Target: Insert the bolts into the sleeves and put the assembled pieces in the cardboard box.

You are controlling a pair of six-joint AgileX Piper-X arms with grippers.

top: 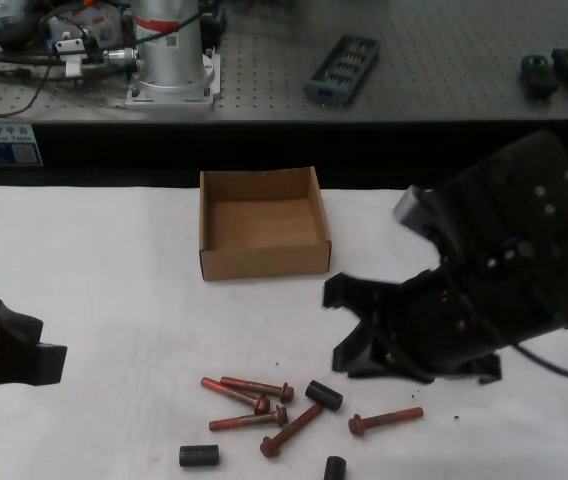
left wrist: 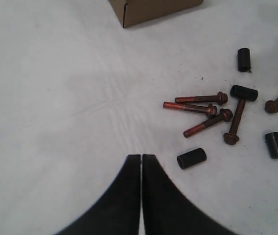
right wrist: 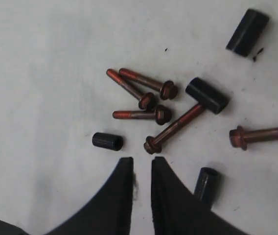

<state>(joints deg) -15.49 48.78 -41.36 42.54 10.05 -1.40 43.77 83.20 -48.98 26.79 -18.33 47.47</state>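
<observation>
A silver cylinder (top: 169, 40), dark case (top: 342, 68) and 2 knobs (top: 539, 72) stand on perforated bench (top: 444, 50).

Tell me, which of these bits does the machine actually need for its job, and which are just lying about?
For the job:
copper-red metal bolts
short black cylindrical sleeves
open brown cardboard box

Just lying about, on the far grey bench:
silver metal post
dark ridged block
two dark green knobs
loose cables
</observation>
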